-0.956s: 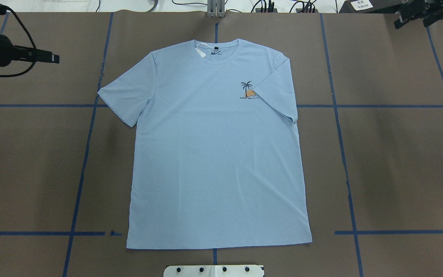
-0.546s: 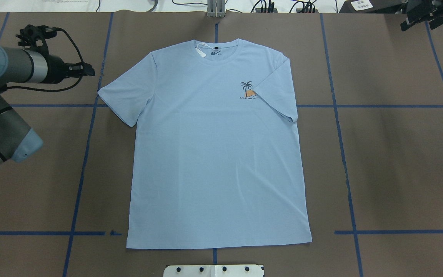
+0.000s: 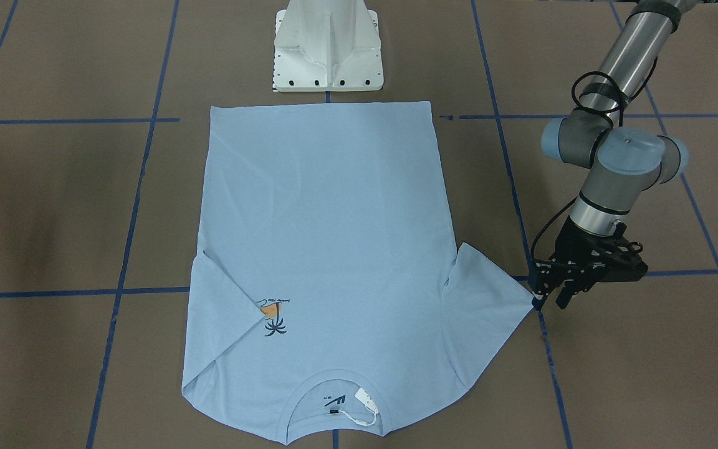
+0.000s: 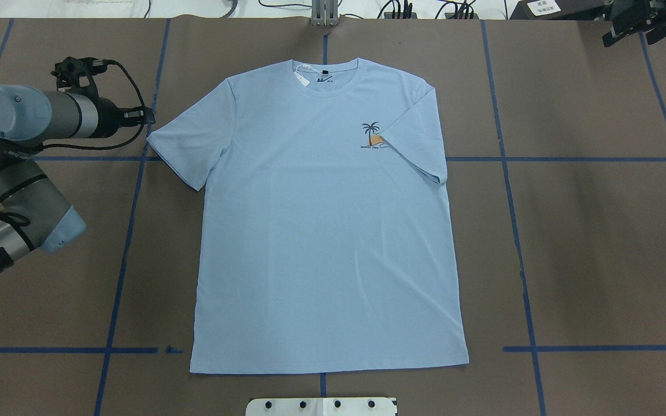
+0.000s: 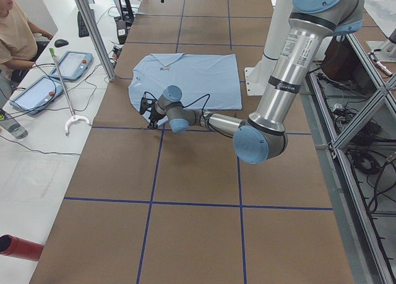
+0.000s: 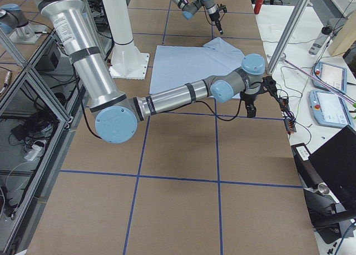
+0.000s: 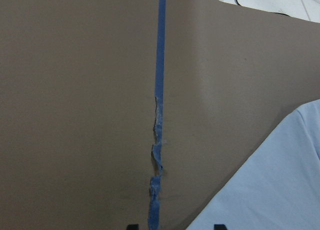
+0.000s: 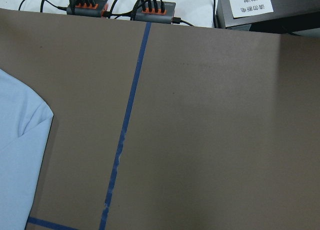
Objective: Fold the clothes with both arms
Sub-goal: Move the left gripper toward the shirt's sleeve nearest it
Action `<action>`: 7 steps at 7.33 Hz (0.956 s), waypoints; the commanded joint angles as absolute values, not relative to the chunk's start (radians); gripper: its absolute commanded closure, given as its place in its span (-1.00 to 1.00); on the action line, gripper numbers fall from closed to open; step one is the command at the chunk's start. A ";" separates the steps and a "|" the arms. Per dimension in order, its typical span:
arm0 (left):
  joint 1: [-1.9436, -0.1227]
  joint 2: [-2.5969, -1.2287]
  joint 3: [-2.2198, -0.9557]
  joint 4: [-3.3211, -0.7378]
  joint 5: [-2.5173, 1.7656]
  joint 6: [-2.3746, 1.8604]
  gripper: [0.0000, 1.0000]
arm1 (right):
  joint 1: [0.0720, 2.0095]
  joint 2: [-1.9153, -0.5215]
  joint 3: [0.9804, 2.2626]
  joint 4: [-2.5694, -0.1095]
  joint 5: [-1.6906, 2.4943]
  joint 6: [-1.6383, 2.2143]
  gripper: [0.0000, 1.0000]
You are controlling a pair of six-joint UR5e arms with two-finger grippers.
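Note:
The light blue T-shirt [image 4: 321, 231] lies flat and face up, collar at the far side. The sleeve [image 4: 420, 138] on the overhead view's right is folded in over the edge of the palm print [image 4: 371, 136]. The other sleeve [image 4: 185, 147] is spread out. My left gripper [image 4: 149, 117] is open and empty, low over the table just outside that sleeve's tip; it also shows in the front view [image 3: 550, 304]. In the left wrist view the sleeve [image 7: 270, 190] fills the lower right. My right gripper [image 4: 626, 41] hovers at the far right corner, fingers apart, far from the shirt.
Blue tape lines [image 4: 130, 231] grid the brown table cover. The white pedestal base [image 3: 329, 47] stands at the shirt's hem side. Power strips and cables [image 8: 120, 7] and a dark box [image 8: 250, 9] sit beyond the far edge. An operator [image 5: 15, 30] sits beside that edge.
My left arm has swung in from the left edge and brought its gripper to the spread sleeve's tip. My right gripper has shifted slightly rightward. The shirt has not moved.

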State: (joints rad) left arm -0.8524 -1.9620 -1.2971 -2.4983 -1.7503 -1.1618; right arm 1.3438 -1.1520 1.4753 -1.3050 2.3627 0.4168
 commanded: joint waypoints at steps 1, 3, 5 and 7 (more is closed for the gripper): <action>-0.836 -1.970 -1.273 -2.503 -1.738 -1.160 -0.14 | 1.344 -1.152 1.474 -1.305 2.362 0.417 -1.00; -0.821 -1.970 -1.269 -2.505 -1.738 -1.158 -0.10 | 1.344 -1.152 1.474 -1.305 2.362 0.419 -1.00; -0.805 -1.968 -1.267 -2.503 -1.736 -1.157 -0.05 | 1.344 -1.152 1.474 -1.305 2.362 0.420 -1.00; -0.805 -1.968 -1.269 -2.502 -1.736 -1.155 0.16 | 1.344 -1.152 1.474 -1.305 2.362 0.420 -1.00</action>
State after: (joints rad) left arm -0.8068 -1.9682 -1.2683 -2.5027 -1.7374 -1.1559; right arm 1.3437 -1.1520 1.4742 -1.3048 2.3623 0.4202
